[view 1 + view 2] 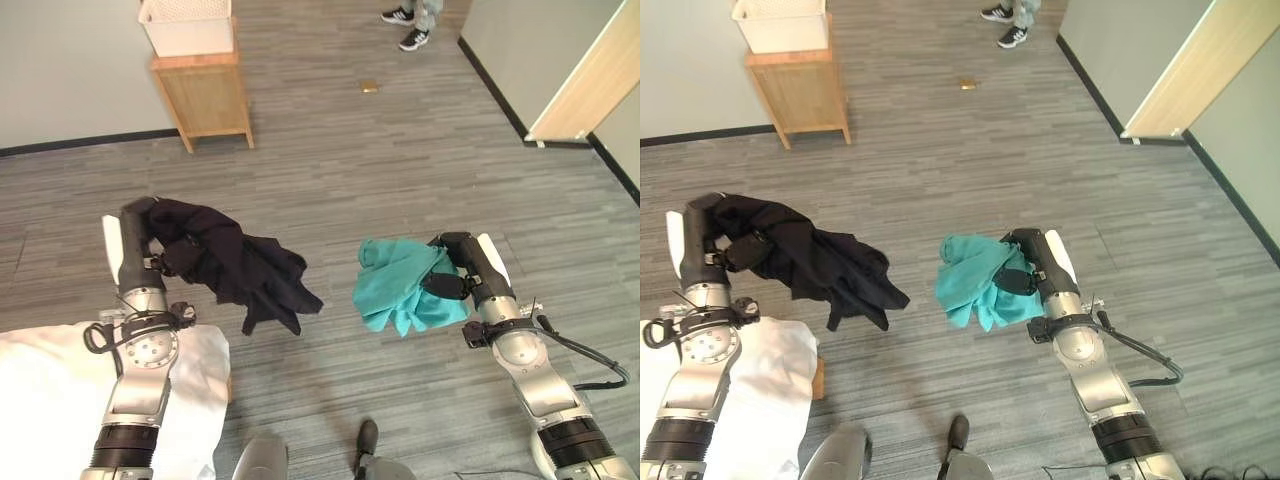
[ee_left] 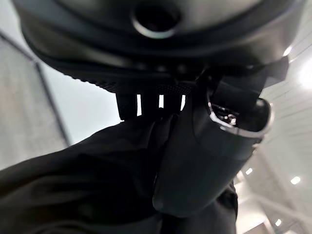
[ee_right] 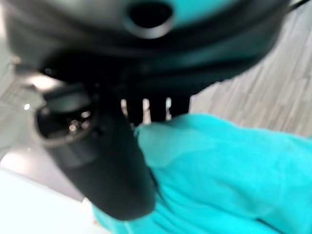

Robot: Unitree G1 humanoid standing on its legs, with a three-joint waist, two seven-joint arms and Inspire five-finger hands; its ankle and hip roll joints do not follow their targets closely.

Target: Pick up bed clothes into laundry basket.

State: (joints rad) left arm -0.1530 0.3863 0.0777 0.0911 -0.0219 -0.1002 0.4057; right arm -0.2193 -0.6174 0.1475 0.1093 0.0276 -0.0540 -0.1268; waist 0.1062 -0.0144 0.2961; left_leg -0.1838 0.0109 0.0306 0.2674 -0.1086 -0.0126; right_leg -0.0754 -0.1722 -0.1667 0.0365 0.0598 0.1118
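Being held, black garment: a black garment [image 1: 235,262] is being gripped in the left hand [image 1: 170,262] and kept off the floor, its loose end draped toward the middle of the scene.
Left hand grip: in the left wrist view the thumb [image 2: 195,161] is being pressed onto the dark cloth [image 2: 87,185] with the fingers [image 2: 146,105] curled behind it, so the hand is clamped on the garment.
Teal garment: a teal garment [image 1: 975,280] is being held up by the right hand [image 1: 1025,272], bunched against the palm and hanging clear of the floor.
Right hand grip: in the right wrist view the thumb [image 3: 112,165] is being laid across the teal cloth [image 3: 219,170] and the fingers [image 3: 151,107] are being closed over its upper edge.
Spacing: the two garments are being kept apart, with bare floor between them.
Laundry basket: a white basket [image 1: 187,24] is being carried on a wooden stand [image 1: 205,92] by the wall, well apart from both hands.
Bedding: a white sheet [image 1: 45,385] is being seen under the left arm.
Floor: grey plank flooring [image 1: 400,150] is being crossed by a small tan object [image 1: 369,87].
Person: shoes [image 1: 406,28] of a person are being shown at the far edge.
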